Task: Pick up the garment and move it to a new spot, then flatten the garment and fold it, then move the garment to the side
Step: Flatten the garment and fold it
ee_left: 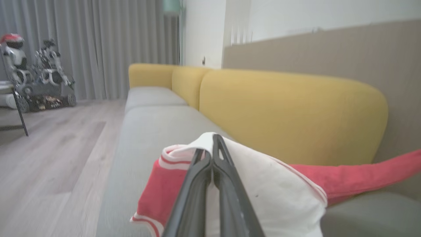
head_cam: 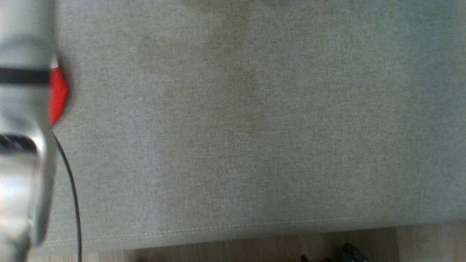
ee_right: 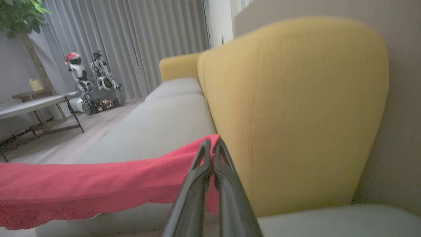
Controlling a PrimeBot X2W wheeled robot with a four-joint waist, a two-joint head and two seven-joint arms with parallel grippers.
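Red and white cloth, the garment (ee_left: 279, 191), hangs stretched between the two claws above the grey seat (head_cam: 255, 127) of a sofa. The left claw (ee_left: 210, 146) is clenched on a bunched white fold with red-striped trim. From there the white part drops toward the seat and a red band runs off to the right in the left wrist view. The right claw (ee_right: 212, 144) is pinched tight on the edge of the red part, just in front of the yellow backrest (ee_right: 296, 108). In the right wrist view the red cloth trails away to the left, sagging a little over the seat.

In the head view a small red tip of the garment shows at the far left edge, beside a blurred pale forearm (head_cam: 22, 145). A thin black cable (head_cam: 72, 189) curves down beside that forearm. The stitched near edge of the seat meets a strip of wooden floor (head_cam: 255, 247) at the bottom of that view.

Far along the sofa, grey curtains (ee_left: 98, 42) hang to the floor, and another wheeled robot (ee_left: 36, 75) with a red cap stands in front of them. A leafy plant (ee_right: 19, 13) shows at the upper left of the right wrist view.
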